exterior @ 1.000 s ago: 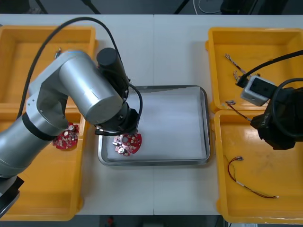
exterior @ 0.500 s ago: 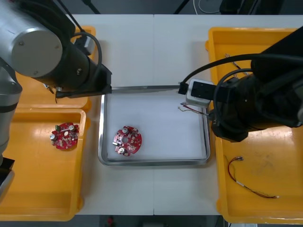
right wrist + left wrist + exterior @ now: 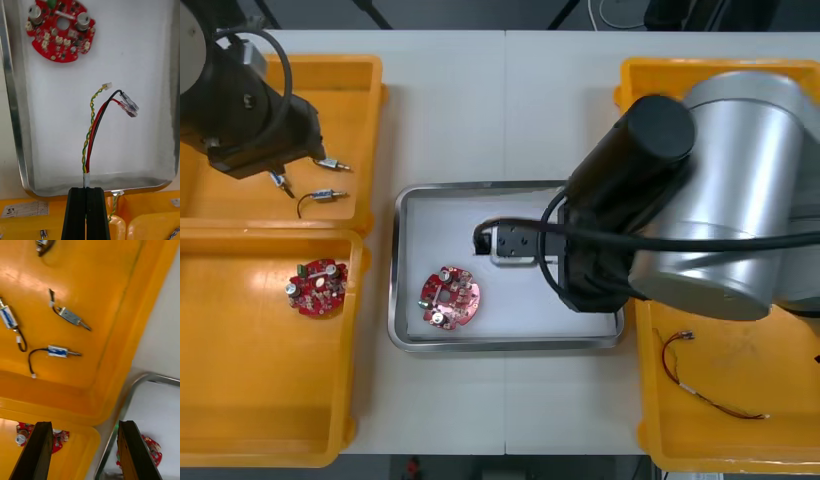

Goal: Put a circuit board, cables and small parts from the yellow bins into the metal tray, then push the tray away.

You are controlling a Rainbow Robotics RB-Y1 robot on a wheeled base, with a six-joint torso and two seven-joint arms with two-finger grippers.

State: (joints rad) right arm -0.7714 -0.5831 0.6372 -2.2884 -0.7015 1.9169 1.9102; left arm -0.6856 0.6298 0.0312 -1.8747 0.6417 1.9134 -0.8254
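My right gripper is shut on the end of a cable bundle of red, black and twisted yellow-green wires. The bundle hangs just above the white inside of the metal tray. In the front view that gripper is over the tray's middle. A round red circuit board lies in the tray's near left part, left of the cable's plugs. My left gripper is open above the far-left yellow bin, near several small metal parts with short black leads.
A second red circuit board lies in the near-left yellow bin. A red and yellow cable lies in the near-right bin. The right arm's large grey body covers the tray's right side and part of the far-right bin.
The right arm has swung further left over the tray with the cable bundle. The left arm has drawn back from the tray's corner to above the far-left bin.
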